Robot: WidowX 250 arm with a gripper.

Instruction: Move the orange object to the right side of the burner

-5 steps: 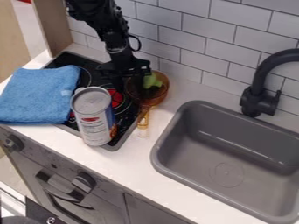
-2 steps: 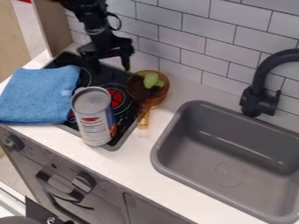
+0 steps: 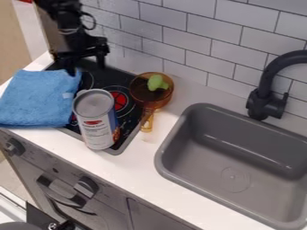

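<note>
The gripper [image 3: 86, 69] hangs over the back left part of the stove, near the blue cloth, its two fingers spread apart with nothing between them. Well to its right is the orange see-through pan [image 3: 142, 99], upright, at the stove's back right edge and partly over the white counter. Its handle points toward the front, and a green object [image 3: 157, 82] lies in its bowl. Left of the pan is the burner [image 3: 120, 100] with red markings, partly hidden by the can.
A tall can [image 3: 96, 120] stands on the front of the stove [image 3: 122, 143]. A folded blue cloth [image 3: 39, 99] covers the stove's left side. The grey sink [image 3: 234, 157] and black faucet [image 3: 260, 101] are at the right, with a tiled wall behind.
From above the pan, the gripper has moved left across the back of the stove, and its fingers now show apart. Pan, green object and can look unmoved.
</note>
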